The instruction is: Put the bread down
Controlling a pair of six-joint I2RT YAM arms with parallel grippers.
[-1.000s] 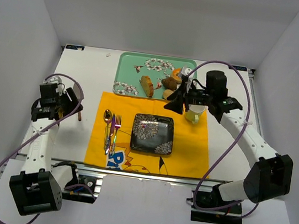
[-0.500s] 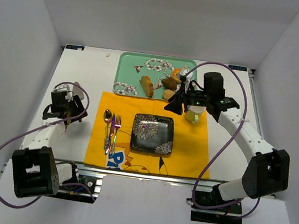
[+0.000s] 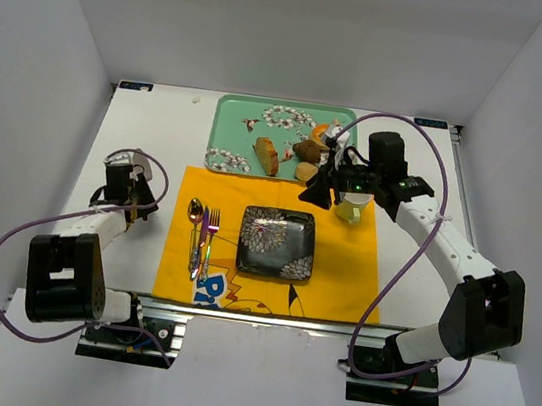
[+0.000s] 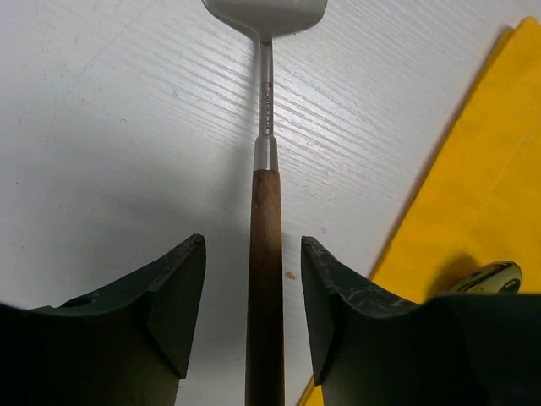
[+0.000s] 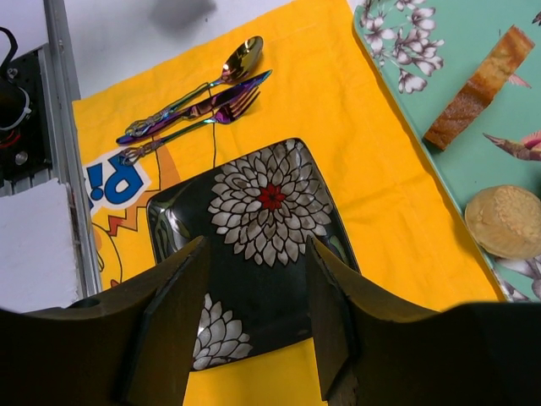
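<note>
Over to the right hand [image 3: 317, 187]: hovers above the seam between the teal tray [image 3: 237, 118] and the yellow placemat [image 3: 343, 264], fingers partway apart, gripping nothing. Looking down through that gap from the wrist, just the black flowered plate [image 5: 254, 194] underneath.

And the bread [image 3: 319, 129]? Lies near the tray's middle, to the left of the hand, showing from above as a whole brown-crusted slice. Not between the fingers, not touching them, but in the wrist camera's view, at the upper right.

Close by on the tray, a dark brown piece [image 3: 309, 151], then a round tan bun [image 5: 507, 222], off to the right in the wrist view. Just beside the hand, a pale mug [image 3: 352, 210] on the placemat. Left of the plate, a row of cutlery [image 3: 201, 239].

Across to the left hand [image 4: 252, 245]: low over the white tabletop [image 4: 101, 127], fingers either side of a wooden-handled spatula [image 4: 265, 194], a slim gap on each side, no contact to be seen. Well apart from the bread, to the left of the placemat.
</note>
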